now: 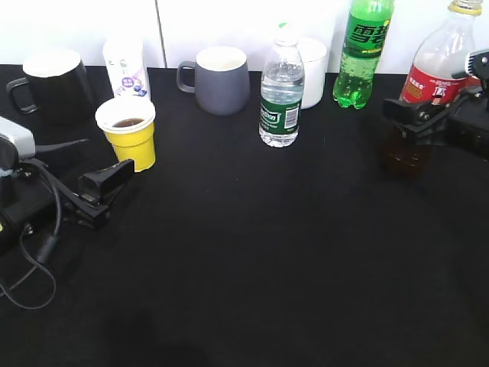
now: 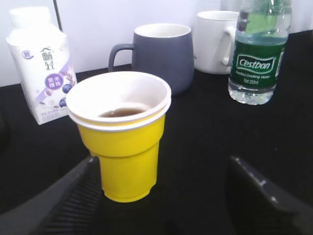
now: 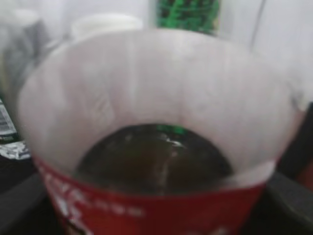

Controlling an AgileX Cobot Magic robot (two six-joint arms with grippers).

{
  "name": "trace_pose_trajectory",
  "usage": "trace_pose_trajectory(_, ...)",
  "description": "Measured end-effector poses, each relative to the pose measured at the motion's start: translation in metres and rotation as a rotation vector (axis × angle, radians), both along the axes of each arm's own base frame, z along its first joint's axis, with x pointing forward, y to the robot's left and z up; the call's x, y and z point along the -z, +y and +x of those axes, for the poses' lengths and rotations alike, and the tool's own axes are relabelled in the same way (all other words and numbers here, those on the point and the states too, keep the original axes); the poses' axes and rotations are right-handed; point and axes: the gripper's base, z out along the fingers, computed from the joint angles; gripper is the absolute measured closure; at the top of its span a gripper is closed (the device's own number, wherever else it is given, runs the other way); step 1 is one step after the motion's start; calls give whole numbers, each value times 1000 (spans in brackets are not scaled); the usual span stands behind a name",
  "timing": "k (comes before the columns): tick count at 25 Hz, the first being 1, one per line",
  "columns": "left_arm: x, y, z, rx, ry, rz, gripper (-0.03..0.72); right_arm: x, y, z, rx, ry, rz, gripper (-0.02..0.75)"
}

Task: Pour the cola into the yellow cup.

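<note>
The right gripper is open at the cola around its lower body, at the far right of the table and well apart from the yellow cup; the bottle is simply standing. Its wrist camera sits so close that the clear wall and red label fill the view, with dark liquid pooled low inside, so the bottle looks mostly empty. The left gripper stands with its jaws spread wide, one finger touching or nearly touching the yellow cup, the other clear of it; I judge it is there to brace the cup. The cup is upright and is more than half full of brown drink. Behind the cup stand a milk carton and a grey mug; to its right is a water bottle.
</note>
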Motion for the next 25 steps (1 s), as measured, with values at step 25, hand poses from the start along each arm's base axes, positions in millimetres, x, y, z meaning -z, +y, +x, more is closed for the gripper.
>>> trace_pose_trajectory(25, -34, 17, -20, -130, 359, 99, 101, -65, -37, -76, 379, 361, -119, 142)
